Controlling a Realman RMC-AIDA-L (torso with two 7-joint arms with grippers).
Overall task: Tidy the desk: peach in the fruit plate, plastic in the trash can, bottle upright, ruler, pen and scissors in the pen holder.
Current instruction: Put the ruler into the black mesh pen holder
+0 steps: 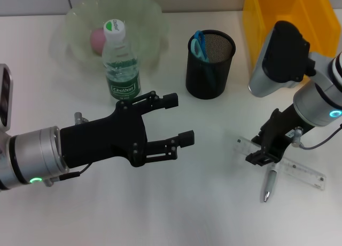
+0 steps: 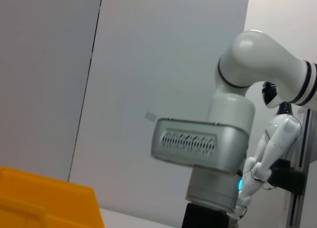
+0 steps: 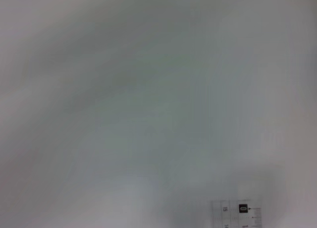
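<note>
**deskbot_fan:** Starting at the near edge of the desk [image 1: 176,214]: the left gripper [image 1: 173,120] is hanging over the near-left part with its jaws spread wide, gripping nothing. Over near the right edge, the right gripper [image 1: 263,155] is pressing down right where the pen [image 1: 269,185] and the clear ruler [image 1: 299,168] are crossing. Its fingers are partly open.

**servo_sam:** What's further back?

**deskbot_fan:** The bottle [image 1: 121,62] is standing upright toward the far-left, just in front of the fruit plate [image 1: 144,14], and the peach [image 1: 98,39] is sitting inside that. The pen holder [image 1: 210,64] is in the far middle with the scissors [image 1: 199,44] already in it. The yellow trash can [image 1: 278,16] is at the far-right corner.

**servo_sam:** So what's the risk?

**deskbot_fan:** I'm guessing a double grab. With the pen touching the ruler, the fingers could pinch both, or skid off the flat ruler and flick the pen toward the edge.
</note>
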